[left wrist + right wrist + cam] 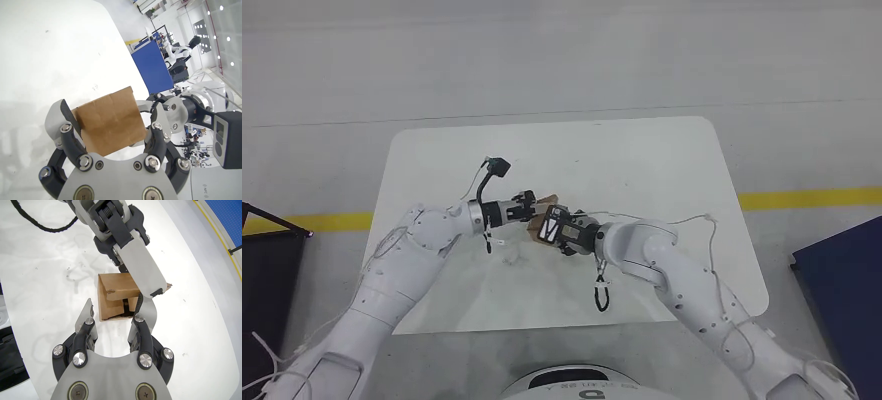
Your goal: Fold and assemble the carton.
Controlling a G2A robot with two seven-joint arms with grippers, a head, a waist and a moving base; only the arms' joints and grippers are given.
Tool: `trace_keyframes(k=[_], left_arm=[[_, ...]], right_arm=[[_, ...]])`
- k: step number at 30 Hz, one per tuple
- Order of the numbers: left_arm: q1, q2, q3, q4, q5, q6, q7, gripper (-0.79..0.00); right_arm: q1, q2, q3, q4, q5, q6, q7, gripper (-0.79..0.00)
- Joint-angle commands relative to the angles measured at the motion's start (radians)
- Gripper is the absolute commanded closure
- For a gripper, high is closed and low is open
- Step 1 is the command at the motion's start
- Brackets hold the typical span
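Brown cardboard carton (pixel 541 225) is near the middle of the white table (pixel 642 170), between my two grippers; I cannot tell whether it touches the tabletop. My left gripper (pixel 111 113) is open around it, with one pad (pixel 70 117) against a corner and the other finger on the opposite side. My right gripper (pixel 114 306) faces the carton's open end, where part-folded flaps show. Its fingers are spread apart on either side of that end.

A white table (pixel 642 150) with rounded corners stands on a pale grey floor (pixel 542 60); a yellow floor line (pixel 812 198) shows on either side of it; beyond the table stands a blue partition (pixel 151 64), cluttered workstations (pixel 197 153) farther off; bright round lights (pixel 215 37) dot the hall.
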Motion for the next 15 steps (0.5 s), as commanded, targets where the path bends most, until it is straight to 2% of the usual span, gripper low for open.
trace_keyframes(k=[1, 7, 15], left_arm=[[-0.002, 0.001, 0.001, -0.005, 0.055, 0.002, 0.019, -0.785], [-0.001, 0.003, 0.007, -0.027, 0.158, 0.013, 0.031, -0.785], [-0.003, -0.001, 0.018, -0.033, 0.18, 0.025, 0.034, -0.785]], right_arm=[[0.0, -0.001, -0.001, 0.004, 0.001, 0.007, 0.004, -0.465], [-0.016, 0.003, 0.011, -0.005, 0.0, 0.011, 0.01, -0.468], [-0.018, 0.003, -0.001, -0.005, 0.001, -0.007, 0.031, -0.456]])
